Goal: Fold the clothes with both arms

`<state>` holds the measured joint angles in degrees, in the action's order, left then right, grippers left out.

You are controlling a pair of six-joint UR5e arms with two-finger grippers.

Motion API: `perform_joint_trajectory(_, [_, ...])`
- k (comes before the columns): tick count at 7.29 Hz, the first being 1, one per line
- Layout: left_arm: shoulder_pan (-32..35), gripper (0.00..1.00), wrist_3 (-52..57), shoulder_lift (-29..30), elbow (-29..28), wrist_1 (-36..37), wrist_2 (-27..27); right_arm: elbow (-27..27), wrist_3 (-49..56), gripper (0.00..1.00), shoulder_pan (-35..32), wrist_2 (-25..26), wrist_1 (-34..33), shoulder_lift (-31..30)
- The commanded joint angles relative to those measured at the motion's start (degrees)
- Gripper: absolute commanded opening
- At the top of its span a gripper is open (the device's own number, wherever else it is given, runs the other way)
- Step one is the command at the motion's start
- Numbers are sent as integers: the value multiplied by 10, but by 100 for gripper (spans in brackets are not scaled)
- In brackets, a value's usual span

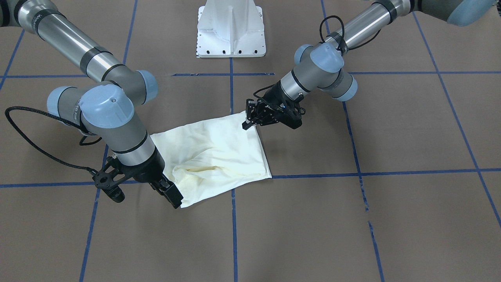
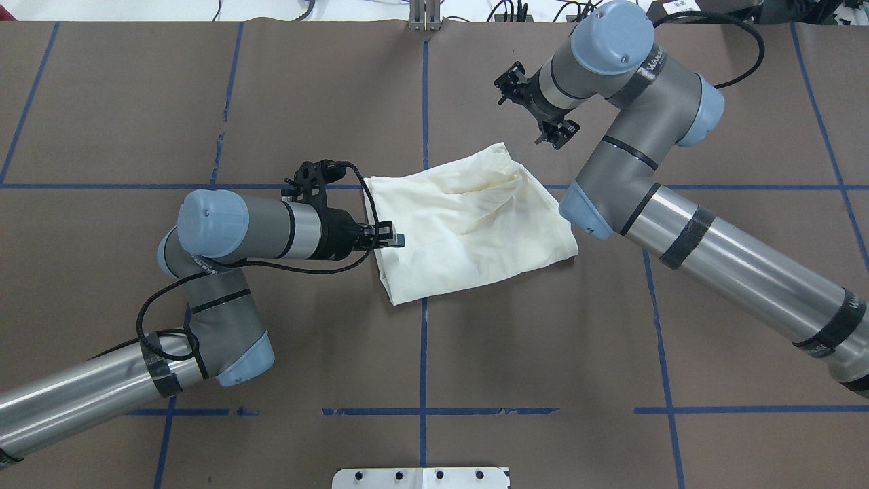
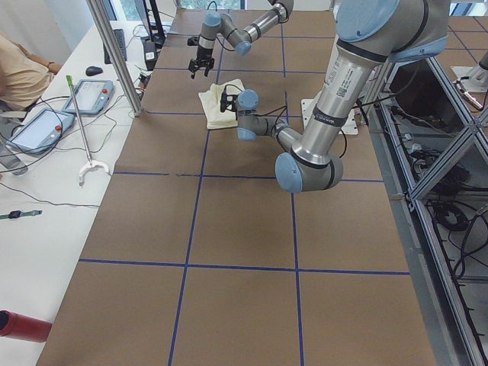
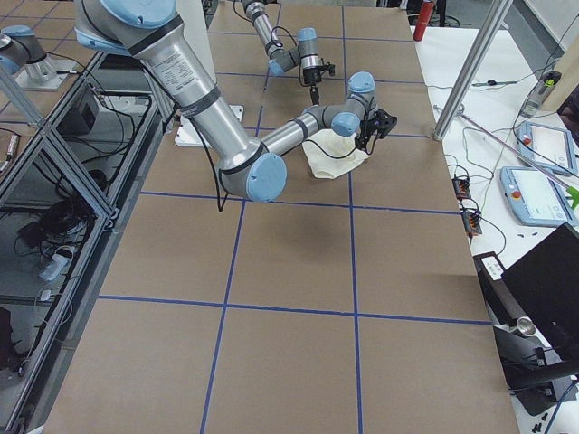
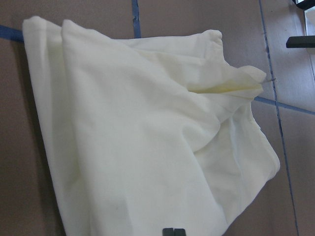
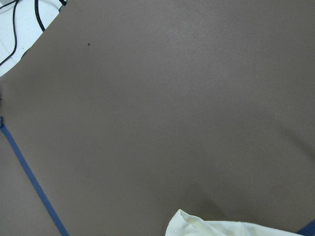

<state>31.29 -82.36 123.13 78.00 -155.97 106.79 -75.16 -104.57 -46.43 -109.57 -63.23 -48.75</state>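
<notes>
The cream T-shirt (image 1: 219, 152) (image 2: 468, 231) lies folded into a rough rectangle at mid-table, plain side up, no print showing. It has a raised crease near one end (image 5: 231, 86). My left gripper (image 1: 247, 122) (image 2: 394, 239) hovers shut over the shirt's edge nearest the left arm. Its fingertips (image 5: 173, 231) are together and seem to hold no fabric. My right gripper (image 1: 175, 197) (image 2: 558, 132) points down beside the shirt's far corner, off the cloth, and looks open and empty. The right wrist view shows only a shirt corner (image 6: 216, 228).
The white pedestal base (image 1: 231, 35) stands at the robot's side of the table. Blue tape lines (image 2: 423, 353) grid the brown surface. A side table with tablets (image 3: 88, 95) and a seated person (image 3: 19, 72) lies beyond the far edge.
</notes>
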Motion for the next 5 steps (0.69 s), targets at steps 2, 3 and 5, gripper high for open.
perform_joint_trajectory(2, [54,4,29,16,-58,1,-10,0,4,100,5,0,0,-1])
perform_joint_trajectory(3, [58,23,28,17,-58,17,-11,0,3,100,6,0,0,-1])
perform_joint_trajectory(5, [57,39,27,34,-79,24,-11,-1,6,100,7,0,2,-6])
